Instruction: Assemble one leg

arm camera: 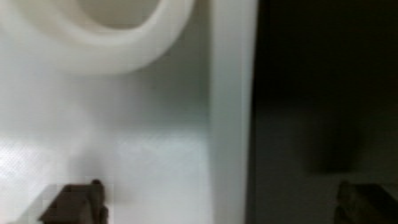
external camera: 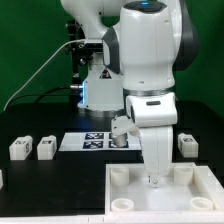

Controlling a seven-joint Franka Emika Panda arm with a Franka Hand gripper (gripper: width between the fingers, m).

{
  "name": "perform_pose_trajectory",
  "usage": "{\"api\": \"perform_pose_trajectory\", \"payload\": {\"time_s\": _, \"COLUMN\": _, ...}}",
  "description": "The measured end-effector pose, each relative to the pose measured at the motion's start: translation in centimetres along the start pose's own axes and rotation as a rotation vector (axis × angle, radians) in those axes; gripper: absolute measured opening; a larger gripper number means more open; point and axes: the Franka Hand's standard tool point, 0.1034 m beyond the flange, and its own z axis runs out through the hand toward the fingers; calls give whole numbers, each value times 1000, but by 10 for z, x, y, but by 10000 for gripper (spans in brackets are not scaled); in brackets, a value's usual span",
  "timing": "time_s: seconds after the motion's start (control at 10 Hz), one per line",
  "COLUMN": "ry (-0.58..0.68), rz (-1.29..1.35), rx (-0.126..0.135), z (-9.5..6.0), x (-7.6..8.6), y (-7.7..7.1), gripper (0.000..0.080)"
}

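Observation:
Two small white legs [external camera: 20, 148] [external camera: 46, 148] lie on the black table at the exterior view's left, and a third leg [external camera: 186, 144] lies at the right. Another small white tagged piece [external camera: 120, 131] stands by the marker board. My gripper [external camera: 152, 178] points straight down, just above the large white panel [external camera: 200, 195] between its raised corner knobs. In the wrist view my gripper [arm camera: 219, 203] is open: its dark fingertips [arm camera: 75, 200] stand wide apart with the white panel's edge in view between them. Below them are the panel's surface [arm camera: 143, 130], one round knob [arm camera: 116, 30] and the panel's edge against the dark table.
The marker board [external camera: 88, 141] lies flat behind the panel, near the arm's base. The robot's base [external camera: 100, 90] and cables stand at the back. The green wall closes the scene behind.

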Motion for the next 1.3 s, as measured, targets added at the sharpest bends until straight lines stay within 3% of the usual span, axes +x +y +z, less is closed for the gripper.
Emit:
{"api": "perform_pose_trajectory", "payload": {"time_s": 0.2, "ry": 0, "rz": 1, "rx": -1, "z": -1, "x": 0, "y": 0, "gripper": 649}}
{"api": "perform_pose_trajectory", "payload": {"time_s": 0.5, "ry": -11, "rz": 69, "rx": -16, "z": -27, "x": 8, "y": -13, "gripper": 649}}
{"api": "perform_pose_trajectory", "payload": {"time_s": 0.8, "ry": 1, "rz": 303, "rx": -28, "z": -35, "x": 45, "y": -28, "gripper": 649}}
{"api": "perform_pose_trajectory", "payload": {"time_s": 1.1, "ry": 23, "rz": 815, "rx": -19, "z": -36, "x": 92, "y": -39, "gripper": 649}}
{"api": "perform_pose_trajectory", "payload": {"time_s": 1.3, "ry": 34, "rz": 1010, "rx": -4, "z": -35, "x": 92, "y": -40, "gripper": 649}}
